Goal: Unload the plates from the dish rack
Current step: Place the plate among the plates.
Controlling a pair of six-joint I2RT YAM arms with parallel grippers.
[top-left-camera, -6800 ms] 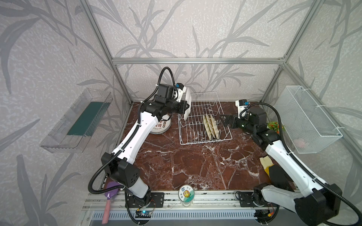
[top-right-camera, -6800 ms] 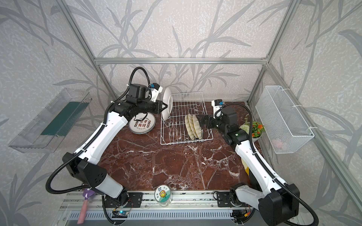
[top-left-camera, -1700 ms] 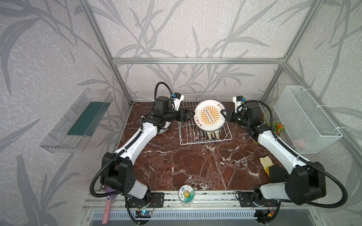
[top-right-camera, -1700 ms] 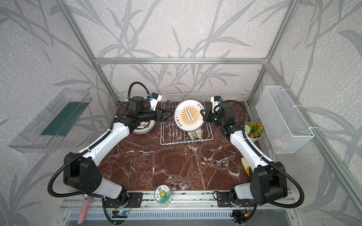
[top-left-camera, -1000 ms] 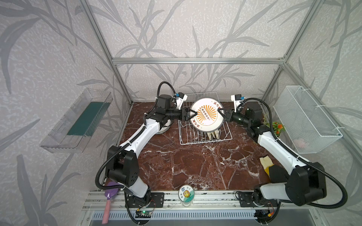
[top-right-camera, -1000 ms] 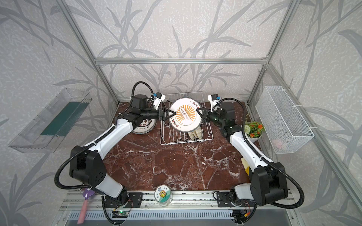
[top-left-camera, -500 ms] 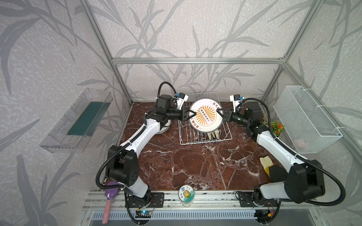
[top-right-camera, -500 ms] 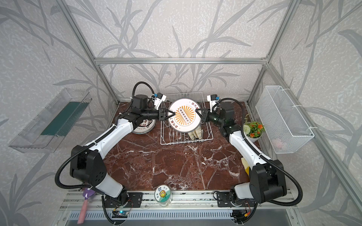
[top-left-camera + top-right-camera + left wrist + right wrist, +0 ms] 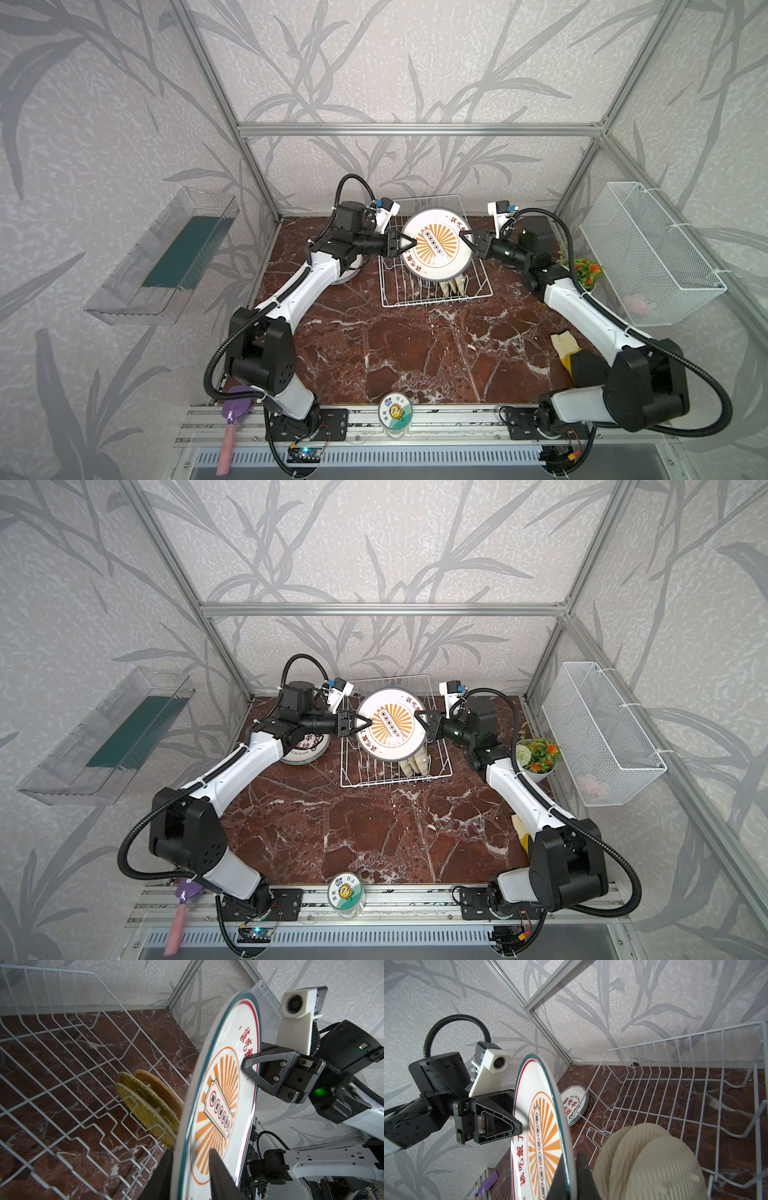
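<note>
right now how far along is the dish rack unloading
Done: a stack of printed plates sits beside the dish rack. In hand: left gripper and right gripper clamp one sunburst plate above it. Left: three wicker plates standing in the rack.

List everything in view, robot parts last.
brown marble table: one, brown, underneath
white wire dish rack: one, white, table's back
white round ceramic plate with orange sunburst: one, white, above rack
stacked white ceramic plates: count unclear, white, table, left of rack
tan woven wicker plates: three, tan, upright in rack
white mesh basket: one, white, right wall
clear plastic tray: one, green insert, left wall
potted flowers: one, orange, right of rack
labelled jar: one, green, front rail
purple utensil: one, purple, front left
left gripper: one, black, shut on plate's rim
right gripper: one, black, shut on opposite rim
</note>
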